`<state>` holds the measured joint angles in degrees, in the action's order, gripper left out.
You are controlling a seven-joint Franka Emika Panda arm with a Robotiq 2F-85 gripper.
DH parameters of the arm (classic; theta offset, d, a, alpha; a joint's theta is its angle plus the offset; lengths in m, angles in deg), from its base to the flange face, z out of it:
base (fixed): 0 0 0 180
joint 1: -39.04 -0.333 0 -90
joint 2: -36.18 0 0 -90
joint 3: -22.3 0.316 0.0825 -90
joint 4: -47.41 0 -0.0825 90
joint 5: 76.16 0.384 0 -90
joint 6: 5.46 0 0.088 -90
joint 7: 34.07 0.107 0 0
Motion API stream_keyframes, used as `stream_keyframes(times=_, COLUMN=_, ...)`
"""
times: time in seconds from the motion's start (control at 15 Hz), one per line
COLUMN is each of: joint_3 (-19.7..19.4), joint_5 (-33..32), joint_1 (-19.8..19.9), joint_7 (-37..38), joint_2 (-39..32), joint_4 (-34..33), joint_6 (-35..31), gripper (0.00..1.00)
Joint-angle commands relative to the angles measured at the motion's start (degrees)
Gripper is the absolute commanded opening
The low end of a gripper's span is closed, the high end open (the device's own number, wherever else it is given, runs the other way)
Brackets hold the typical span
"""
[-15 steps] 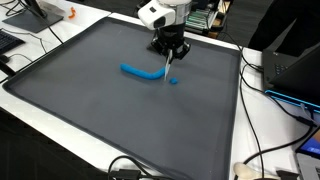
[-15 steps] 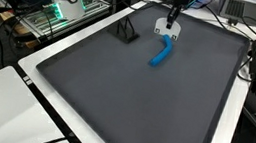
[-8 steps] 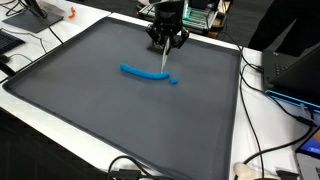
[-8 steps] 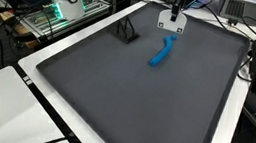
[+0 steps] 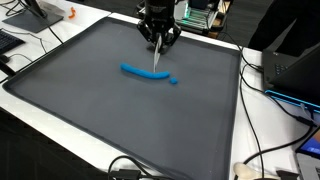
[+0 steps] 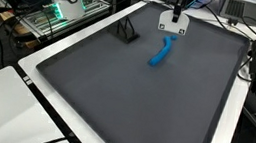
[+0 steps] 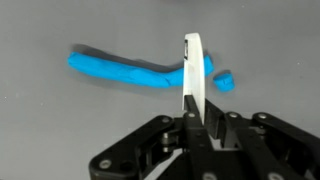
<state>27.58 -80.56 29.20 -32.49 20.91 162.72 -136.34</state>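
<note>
1. Your gripper is closed narrow on a white flat blade. The blade is pinched between the fingers and points down at the mat.
2. The blue strip lies flat on the dark grey mat, toward the far side in both exterior views. A small blue piece sits just beside one end of it, apart from the main length.
3. In the wrist view the blade crosses the strip near that end. In an exterior view the blade hangs above the strip, and it looks clear of it rather than pressed in.
4. Judging from the loose piece, you seem to be between cuts, with the blade lifted and most of the strip whole.
5. Another cut would call for you to place the edge square across the strip, then lower it straight down so the strip does not drag or roll.
6. The mat is smooth and covers nearly the whole white table, and a small black stand rests near its far edge.
7. Around it are cables, a laptop and green-lit electronics on the neighbouring desks.
</note>
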Motion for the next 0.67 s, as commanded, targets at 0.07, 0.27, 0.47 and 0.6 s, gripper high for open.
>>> stream_keyframes(times=0.07, joint_3=0.45, joint_5=-0.76, joint_1=0.75, joint_7=-2.77, joint_2=-2.3, joint_4=-1.17, joint_6=-0.24, gripper=0.02)
stream_keyframes(times=0.27, joint_3=0.79, joint_5=0.18, joint_1=0.81, joint_7=-3.25, joint_2=-3.65, joint_4=-1.45, joint_6=-1.04, gripper=0.02)
stream_keyframes(times=0.47, joint_3=1.05, joint_5=0.58, joint_1=0.74, joint_7=-2.95, joint_2=-4.69, joint_4=-1.55, joint_6=-1.13, gripper=0.02)
stream_keyframes(times=0.6, joint_3=1.16, joint_5=0.84, joint_1=0.72, joint_7=-2.7, joint_2=-5.29, joint_4=-1.52, joint_6=-1.48, gripper=0.02)
